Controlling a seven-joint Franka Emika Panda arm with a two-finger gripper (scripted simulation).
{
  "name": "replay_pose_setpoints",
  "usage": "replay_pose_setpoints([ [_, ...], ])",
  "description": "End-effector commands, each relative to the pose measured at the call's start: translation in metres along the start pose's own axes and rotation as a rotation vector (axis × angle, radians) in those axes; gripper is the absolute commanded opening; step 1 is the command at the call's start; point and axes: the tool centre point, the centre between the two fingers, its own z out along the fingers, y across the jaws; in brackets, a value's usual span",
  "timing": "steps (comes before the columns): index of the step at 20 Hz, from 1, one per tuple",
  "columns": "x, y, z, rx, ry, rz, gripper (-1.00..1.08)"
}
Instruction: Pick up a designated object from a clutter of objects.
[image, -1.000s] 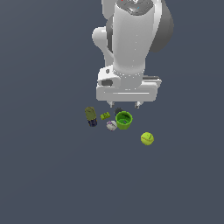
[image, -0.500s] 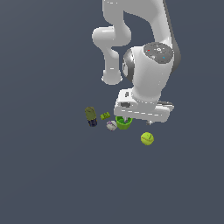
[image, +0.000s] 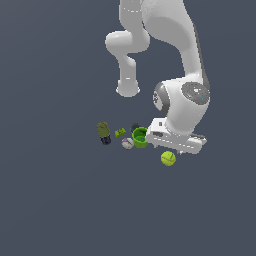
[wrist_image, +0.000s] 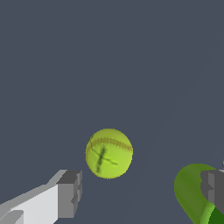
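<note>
Grey floor, claw (wrist_image: 142, 192) wide apart above tennis ball (wrist_image: 109, 153)

Exterior view looks down from afar; wrist view hangs close above; both share the tennis ball (image: 168, 158) (wrist_image: 109, 153).

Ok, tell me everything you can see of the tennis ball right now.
The tennis ball is a yellow-green sphere with a curved orange-tinted seam and dark crossed marks. It rests on the dark floor, apart from the green cup and the other clutter. Nothing grips it: the gripper is open, and the ball lies ahead, between its fingers.
</note>
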Motion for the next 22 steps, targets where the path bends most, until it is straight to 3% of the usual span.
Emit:
replay_pose_setpoints([
  [1, -0.004, -0.009, 0.013, 0.0, 0.001, 0.023, 1.0],
  [9, -0.011, -0.024, 0.036, -0.001, 0.001, 0.057, 1.0],
  [16, -0.012, -0.024, 0.041, -0.001, 0.0, 0.055, 1.0],
  [22, -0.013, -0.023, 0.068, -0.001, 0.0, 0.057, 1.0],
])
